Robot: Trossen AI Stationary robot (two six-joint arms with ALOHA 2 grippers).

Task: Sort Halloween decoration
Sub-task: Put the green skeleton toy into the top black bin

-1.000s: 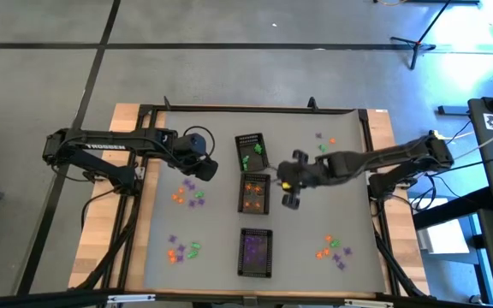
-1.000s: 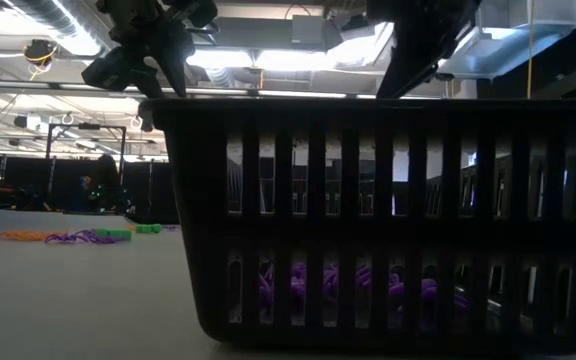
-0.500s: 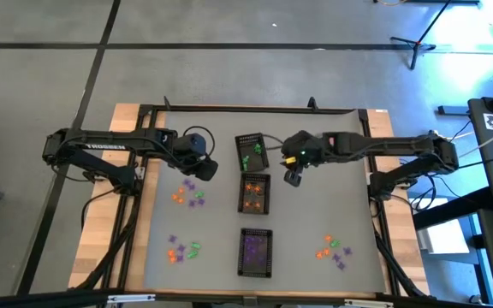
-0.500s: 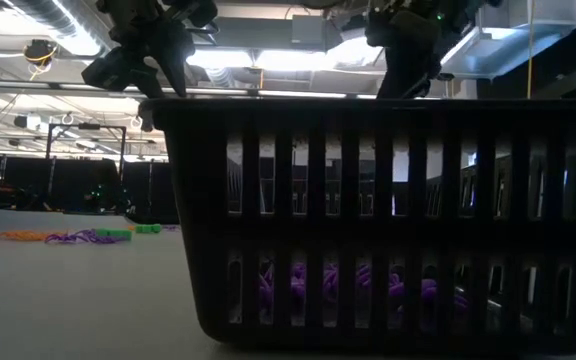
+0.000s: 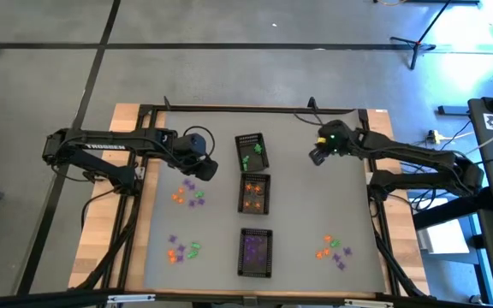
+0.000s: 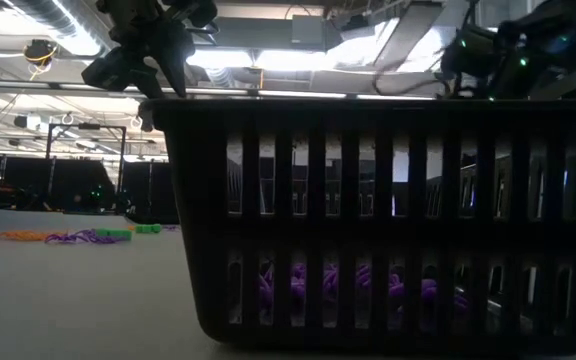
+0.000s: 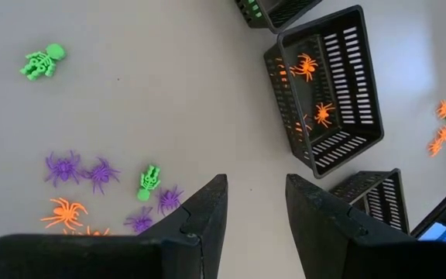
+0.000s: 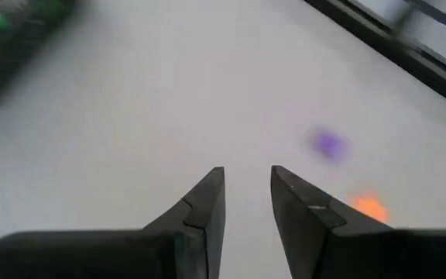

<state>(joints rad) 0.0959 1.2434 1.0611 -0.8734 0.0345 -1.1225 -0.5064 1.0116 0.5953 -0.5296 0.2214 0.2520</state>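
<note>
The Halloween decoration is tiny spiders and skeletons in orange, green and purple, lying in loose clusters on the grey table: a far-left cluster (image 5: pixel 187 192), a near-left one (image 5: pixel 182 250) and a near-right one (image 5: pixel 333 250). My left gripper (image 5: pixel 202 168) hovers open over the far-left cluster; its wrist view shows purple spiders (image 7: pixel 80 169) and a green skeleton (image 7: pixel 149 182) ahead of the gripper (image 7: pixel 255 182). My right gripper (image 5: pixel 317 156) is open and empty near the table's far right; a purple trinket (image 8: pixel 329 143) and an orange one (image 8: pixel 370 205) lie just beyond the gripper (image 8: pixel 246 172).
Three black mesh trays stand in a row down the table's middle: one with green pieces (image 5: pixel 251 152), one with orange spiders (image 5: pixel 255 192) (image 7: pixel 327 93), one with purple pieces (image 5: pixel 255 252) that fills the low view (image 6: pixel 368 220). A black frame (image 5: pixel 229 109) borders the table.
My right gripper has swung from beside the orange tray toward the table's far right edge, ending by the trinkets there. My left arm has kept still, and no trinket has moved.
</note>
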